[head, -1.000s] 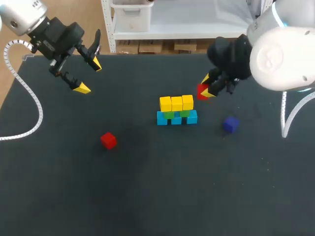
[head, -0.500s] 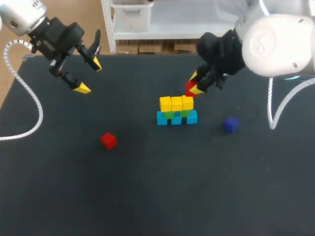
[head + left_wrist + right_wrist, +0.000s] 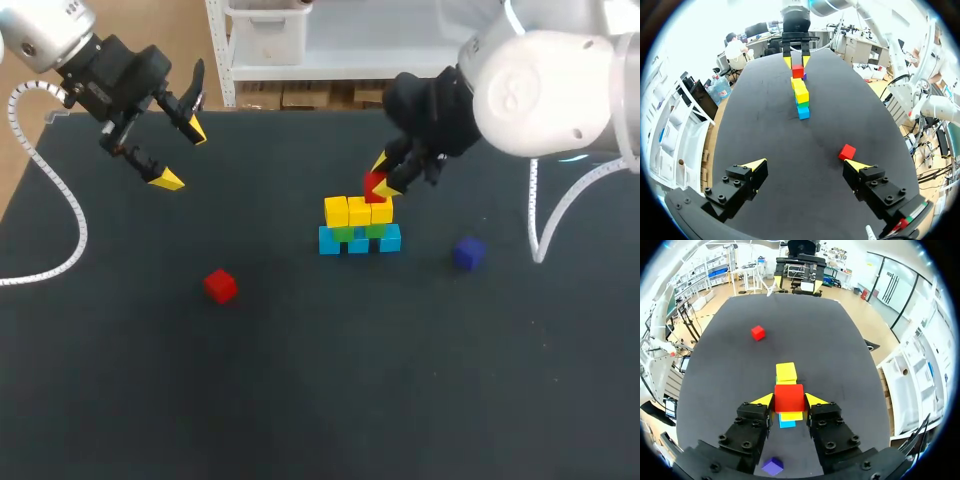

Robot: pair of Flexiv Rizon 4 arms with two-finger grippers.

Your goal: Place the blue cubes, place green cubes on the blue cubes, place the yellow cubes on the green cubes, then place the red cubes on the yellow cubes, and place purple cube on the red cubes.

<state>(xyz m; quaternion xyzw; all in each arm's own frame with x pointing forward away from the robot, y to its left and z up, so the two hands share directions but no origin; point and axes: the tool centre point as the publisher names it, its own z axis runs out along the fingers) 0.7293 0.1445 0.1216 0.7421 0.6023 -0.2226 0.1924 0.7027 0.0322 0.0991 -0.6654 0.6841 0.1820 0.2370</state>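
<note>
Black table (image 3: 300, 400): everything is carried on it. The stack (image 3: 359, 225) is taken as the reference and is seen a little behind the table's middle.

Right arm (image 3: 540, 95): it is brought in from the right rear of the stack. The right gripper (image 3: 380, 178) is held just above the stack's right end, and its fingers are pressed from two sides on the held red cube (image 3: 788, 397).

Left arm (image 3: 50, 30): it is kept well apart from the stack, to its far left rear. The left gripper (image 3: 181, 155) is held above the table with its fingers spread wide and nothing between them.

Stack, bottom to top:
- The blue cubes (image 3: 359, 241) are laid in a row of three.
- The green cubes (image 3: 345, 234) are set on them; two are made out, partly hidden.
- The yellow cubes (image 3: 358, 210) are laid in a row of three on top.

The held red cube is seen directly over the rightmost yellow cube. Whether the two touch cannot be told.

Loose red cube (image 3: 220, 286): it is left on the table to the left front of the stack, well apart.

Purple cube (image 3: 467, 252): it is left on the table near the stack's right side.
</note>
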